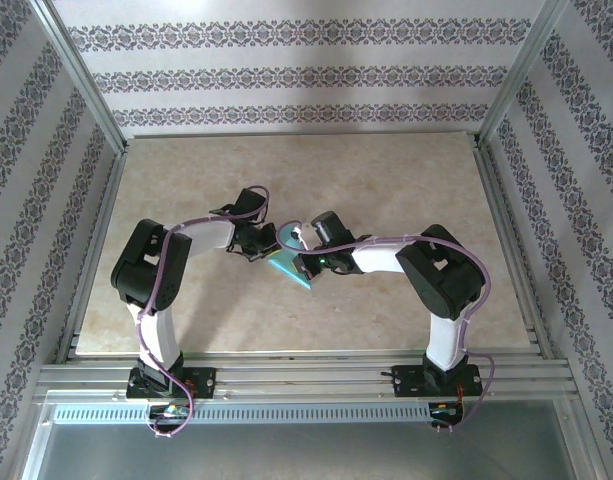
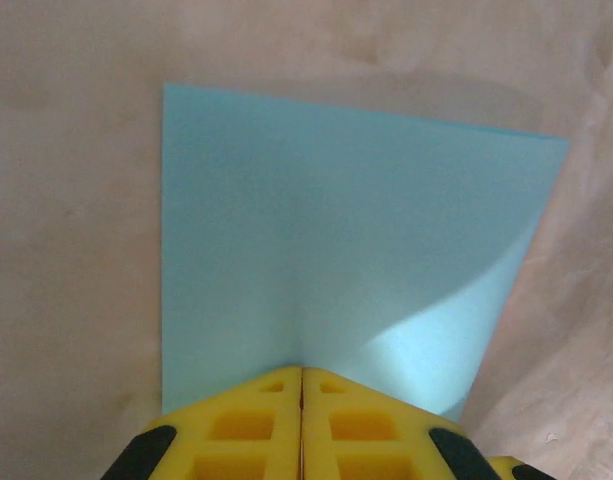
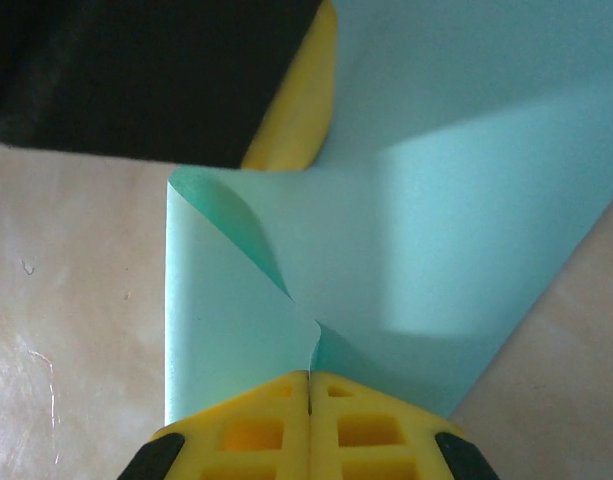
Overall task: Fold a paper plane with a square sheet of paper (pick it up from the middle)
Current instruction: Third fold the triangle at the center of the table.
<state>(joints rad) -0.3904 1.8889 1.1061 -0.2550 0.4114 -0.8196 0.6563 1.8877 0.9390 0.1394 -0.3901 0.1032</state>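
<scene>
The square sheet of paper (image 1: 285, 263), turquoise-blue, sits between my two grippers at the middle of the table. My left gripper (image 1: 265, 249) is shut, its yellow jaws pressed together on the sheet's near edge (image 2: 302, 372), where a faint crease runs up the paper (image 2: 336, 230). From the other side my right gripper (image 1: 304, 263) is shut too, with a buckled edge of the sheet (image 3: 436, 230) pinched in the seam of its jaws (image 3: 310, 376). One corner curls over at the left of the right wrist view. A yellow finger of the left gripper (image 3: 301, 110) rests against the sheet's far part.
The beige marbled table (image 1: 386, 190) stretches out on all sides of the grippers. Patterned walls and aluminium frame posts (image 1: 81, 75) enclose it at the back and both sides. A metal rail (image 1: 306, 375) runs along the near edge by the arm bases.
</scene>
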